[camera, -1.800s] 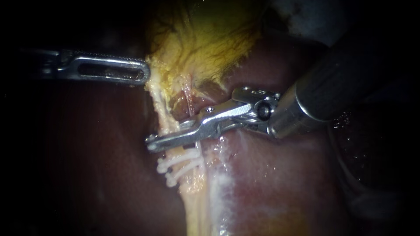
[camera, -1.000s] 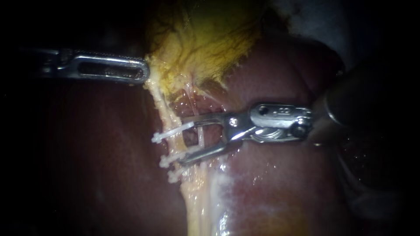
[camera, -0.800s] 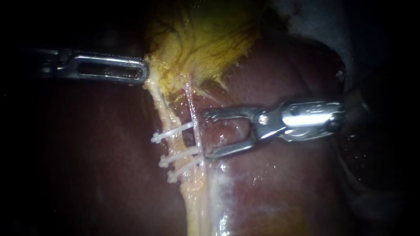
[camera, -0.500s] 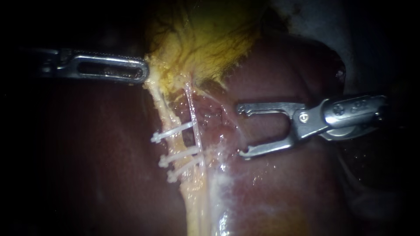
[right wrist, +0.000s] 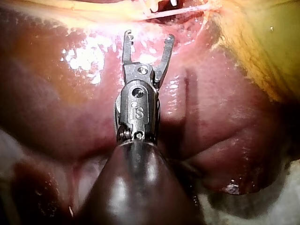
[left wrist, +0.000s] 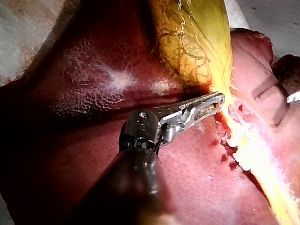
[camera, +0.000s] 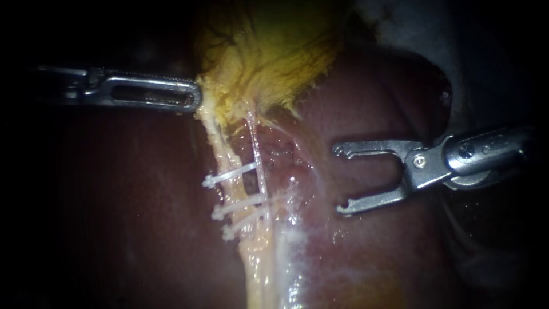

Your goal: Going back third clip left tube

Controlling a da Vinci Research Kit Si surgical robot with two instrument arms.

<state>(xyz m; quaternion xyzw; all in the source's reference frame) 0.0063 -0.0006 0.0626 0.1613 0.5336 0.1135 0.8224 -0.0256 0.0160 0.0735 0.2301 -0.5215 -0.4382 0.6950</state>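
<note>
Three white clips sit across the pale left tube, one apart above and two close together below. A thin second tube runs just right of them. My right instrument hangs over the liver, right of the clips and apart from them, its jaws wide open and empty. In the right wrist view the right instrument has the clips ahead of it. My left instrument is shut on the edge of the yellow gallbladder, as the left wrist view also shows.
Dark red liver fills the field on both sides of the tubes. A wet, pale patch lies below the clips. White cloth shows past the liver's edge in the right wrist view.
My right instrument's jaws opened off the left tube, leaving a third clip above the other two, and drew back to the right. The left instrument kept its hold.
</note>
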